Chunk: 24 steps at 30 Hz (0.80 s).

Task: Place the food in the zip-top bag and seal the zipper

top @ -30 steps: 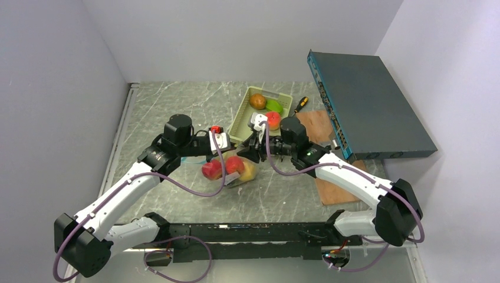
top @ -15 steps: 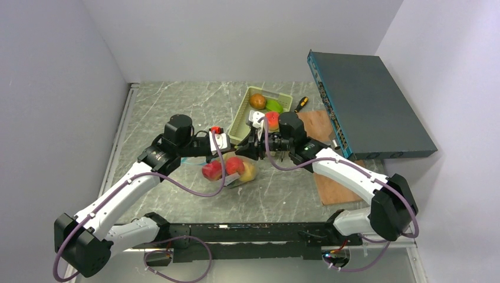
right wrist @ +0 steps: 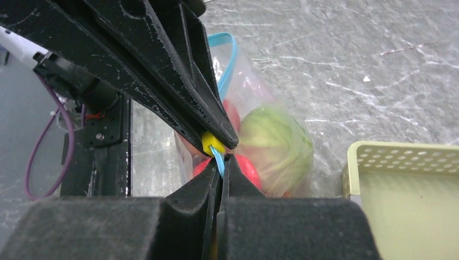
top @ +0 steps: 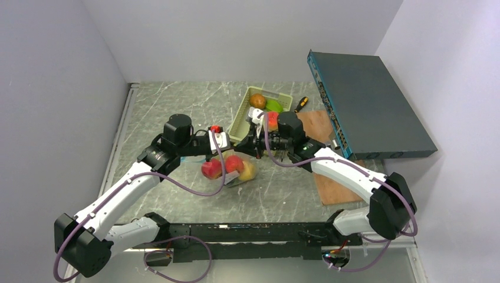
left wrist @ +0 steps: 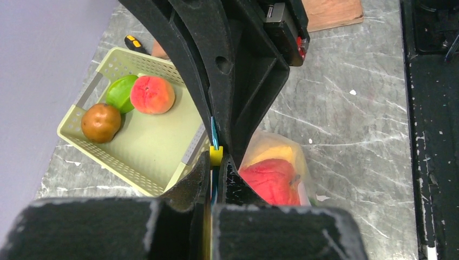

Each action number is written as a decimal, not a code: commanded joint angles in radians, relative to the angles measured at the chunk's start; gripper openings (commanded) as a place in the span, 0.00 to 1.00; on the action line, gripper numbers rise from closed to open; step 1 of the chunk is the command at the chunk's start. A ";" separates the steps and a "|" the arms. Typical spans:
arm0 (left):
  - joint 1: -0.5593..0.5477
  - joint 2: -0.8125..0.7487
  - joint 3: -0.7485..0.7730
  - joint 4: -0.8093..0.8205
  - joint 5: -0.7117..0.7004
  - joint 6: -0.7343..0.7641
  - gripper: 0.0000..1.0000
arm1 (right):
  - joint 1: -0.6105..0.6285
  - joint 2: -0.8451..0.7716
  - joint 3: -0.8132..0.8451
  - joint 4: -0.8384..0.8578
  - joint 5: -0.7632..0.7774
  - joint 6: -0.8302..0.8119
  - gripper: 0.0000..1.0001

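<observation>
Two arms stretch in from the bottom corners of the top view, elbows bowed outward, wrists meeting just left of centre. My left gripper (left wrist: 216, 162) is pinched tight on the zipper (left wrist: 214, 130), fingers pressed flat with the blue strip between them. My right gripper (right wrist: 218, 163) comes in from the opposite side, tip to tip with the left, clamped on that same strip. A small yellow piece (right wrist: 212, 143) sits right at the meeting point.

The zip-top bag (top: 233, 172) sits just below both sets of fingertips in the top view, its long axis running left to right and its mouth edge up toward the grippers. From my left wrist the zipper runs straight up the frame, edge-on. From my right wrist it climbs to upper centre and curls into a loop.

Inside the bag are two red fruits (left wrist: 270, 181) and a yellow fruit (left wrist: 269, 154). At the left of the left wrist view, the basket (left wrist: 157, 143) holds a brown fruit (left wrist: 100, 122), a green fruit (left wrist: 120, 92) and a pink-red fruit (left wrist: 152, 94).
</observation>
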 commanded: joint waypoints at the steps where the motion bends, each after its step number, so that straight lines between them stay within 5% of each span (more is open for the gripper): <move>1: -0.003 -0.015 0.011 0.004 0.004 -0.009 0.00 | -0.005 -0.096 -0.084 0.227 0.196 0.163 0.00; 24: -0.004 -0.027 -0.013 -0.034 -0.090 0.025 0.00 | -0.005 -0.567 -0.367 0.094 0.691 0.350 0.00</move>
